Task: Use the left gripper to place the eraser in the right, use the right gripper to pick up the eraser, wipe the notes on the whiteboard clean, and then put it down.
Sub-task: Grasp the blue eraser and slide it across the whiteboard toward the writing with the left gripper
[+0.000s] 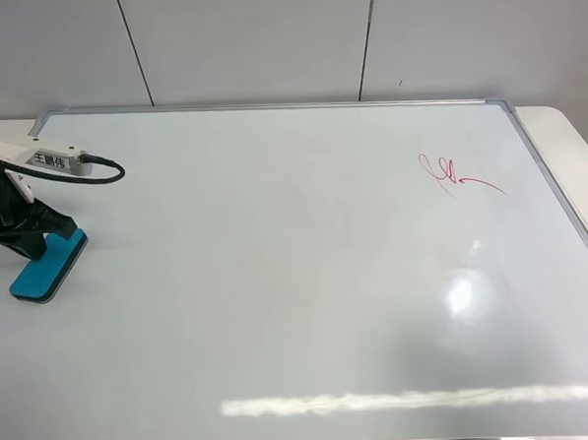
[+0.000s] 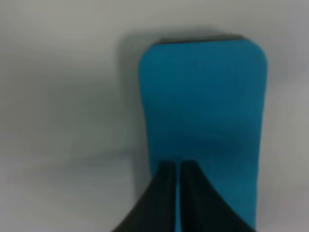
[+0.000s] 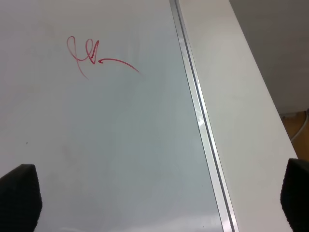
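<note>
1. The left gripper (image 2: 177, 166) is pressing its fingers, drawn nearly together, onto the eraser (image 1: 48, 267), probably to slide it.
2. The eraser is lying at the whiteboard's (image 1: 278, 300) left end, well apart from the notes (image 1: 457, 177).
3. The right gripper (image 3: 154, 193) is hovering near the notes, fingers spread wide to receive it.

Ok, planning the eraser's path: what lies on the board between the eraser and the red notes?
Nothing: in the exterior high view only bare whiteboard separates the eraser from the notes.

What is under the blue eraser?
The eraser lies flat on the whiteboard; a dark strip shows along its edge. The board directly beneath is covered, so any marks there cannot be seen.
</note>
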`<state>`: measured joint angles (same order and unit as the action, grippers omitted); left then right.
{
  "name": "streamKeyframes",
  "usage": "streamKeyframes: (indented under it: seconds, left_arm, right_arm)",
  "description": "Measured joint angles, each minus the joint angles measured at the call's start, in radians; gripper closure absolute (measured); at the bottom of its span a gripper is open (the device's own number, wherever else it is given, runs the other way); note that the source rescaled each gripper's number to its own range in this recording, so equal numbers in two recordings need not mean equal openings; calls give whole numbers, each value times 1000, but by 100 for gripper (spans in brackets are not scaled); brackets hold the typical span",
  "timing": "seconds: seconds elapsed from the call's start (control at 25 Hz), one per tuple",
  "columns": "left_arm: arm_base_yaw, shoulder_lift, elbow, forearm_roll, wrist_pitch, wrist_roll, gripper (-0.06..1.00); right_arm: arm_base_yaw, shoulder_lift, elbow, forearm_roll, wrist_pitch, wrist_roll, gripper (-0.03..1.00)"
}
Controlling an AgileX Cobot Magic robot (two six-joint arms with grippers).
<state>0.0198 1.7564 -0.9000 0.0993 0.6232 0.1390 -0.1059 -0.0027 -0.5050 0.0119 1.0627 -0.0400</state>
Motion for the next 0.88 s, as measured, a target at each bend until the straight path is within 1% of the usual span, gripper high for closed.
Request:
streamKeyframes:
  seconds: [0.16, 0.2, 0.28, 0.56, 0.64, 0.76, 0.88]
  left_arm:
    - [1, 17, 0, 10, -41, 0, 94]
    - [4, 35, -1, 13, -68, 0, 94]
    - [10, 55, -4, 11, -76, 0, 94]
    - [-3, 102, -28, -36, -41, -4, 94]
    - [-25, 105, -34, -99, -49, -27, 94]
    - [-78, 109, -34, -241, -72, -97, 94]
    - [-138, 119, -34, -403, -92, -171, 94]
  right_arm:
    - [0, 0, 0, 0, 0, 0, -3]
    - [0, 0, 0, 0, 0, 0, -3]
    - [0, 0, 0, 0, 0, 0, -3]
    - [0, 0, 0, -1, 0, 0, -3]
    - [0, 0, 0, -1, 0, 0, -3]
    - [0, 0, 0, -1, -1, 0, -3]
    - [0, 0, 0, -1, -1, 0, -3]
